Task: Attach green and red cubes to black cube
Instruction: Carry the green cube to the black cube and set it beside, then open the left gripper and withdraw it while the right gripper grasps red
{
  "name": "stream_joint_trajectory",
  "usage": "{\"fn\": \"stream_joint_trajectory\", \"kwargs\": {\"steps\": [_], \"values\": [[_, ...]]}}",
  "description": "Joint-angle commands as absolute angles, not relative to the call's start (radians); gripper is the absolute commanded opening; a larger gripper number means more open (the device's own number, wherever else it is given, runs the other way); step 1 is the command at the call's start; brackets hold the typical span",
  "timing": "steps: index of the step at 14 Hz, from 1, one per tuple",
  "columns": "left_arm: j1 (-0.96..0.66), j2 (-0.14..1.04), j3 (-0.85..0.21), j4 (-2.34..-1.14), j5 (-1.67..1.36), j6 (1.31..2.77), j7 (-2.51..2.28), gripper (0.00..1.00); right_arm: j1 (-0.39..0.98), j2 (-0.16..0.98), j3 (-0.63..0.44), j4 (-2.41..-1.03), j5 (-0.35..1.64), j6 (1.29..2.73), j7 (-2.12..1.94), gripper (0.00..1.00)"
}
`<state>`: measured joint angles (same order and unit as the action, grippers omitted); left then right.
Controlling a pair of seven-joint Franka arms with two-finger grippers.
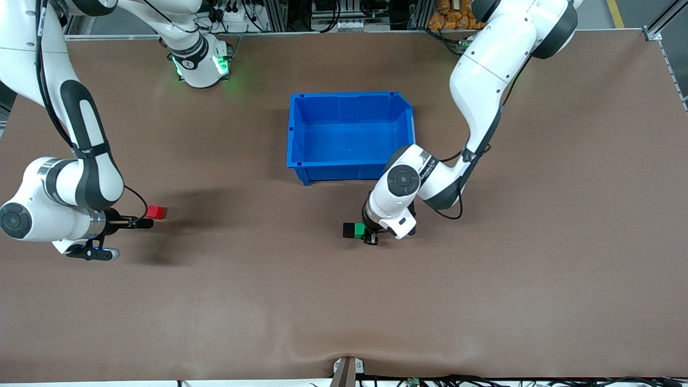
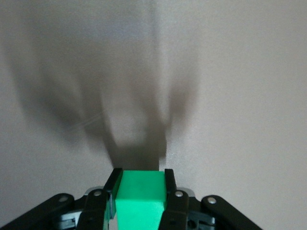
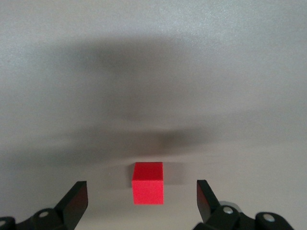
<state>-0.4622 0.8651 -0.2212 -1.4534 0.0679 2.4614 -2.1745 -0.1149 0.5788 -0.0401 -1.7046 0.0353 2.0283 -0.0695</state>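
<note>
The small matte black cube (image 1: 349,230) sits on the brown table (image 1: 484,301), nearer the front camera than the blue plastic bin (image 1: 349,134). The bright green cube (image 1: 359,230) is pressed flush against the black cube's face on the side toward the left arm's end, so we judge this first join made or being made.

Handling: all three cubes look rigid, light and smooth-sided; we expect them to slide easily on the table top, so each is best taken on two parallel side faces, squarely, leaving the mating face free.

Left gripper (image 2: 139,191): low at the table, fingers (image 2: 169,184) standing along both sides of the green cube in the left wrist view. They look in contact with it, but we cannot tell whether the grip is firm or slackening.

The small bright red cube (image 3: 148,182) lies alone toward the right arm's end of the table, well apart from the black-green pair. Right gripper (image 3: 141,201): raised above it, jaws spread wide, far wider than the cube, touching nothing. The red cube lies just ahead of the fingertips, centred on the gap. It is not yet grasped.
</note>
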Motion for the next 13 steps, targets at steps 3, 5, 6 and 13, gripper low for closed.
{"fn": "stream_joint_trajectory", "kwargs": {"steps": [3,5,6,13], "values": [[-0.459,0.832,-0.209,-1.436,0.071,2.439,-2.154,1.00,-0.124,0.586,-0.032,-1.730,0.044,2.069,-0.087,1.00],[-0.442,0.773,-0.207,-1.434,0.086,2.367,-2.099,1.00,-0.126,0.586,-0.032,-1.746,0.044,2.089,-0.087,1.00],[-0.427,0.741,-0.209,-1.434,0.086,2.330,-2.061,1.00,-0.124,0.586,-0.032,-1.750,0.044,2.094,-0.087,1.00],[-0.325,0.508,-0.215,-1.442,0.080,2.102,-1.677,1.00,-0.124,0.586,-0.032,-1.828,0.044,2.186,-0.087,0.99]]}}
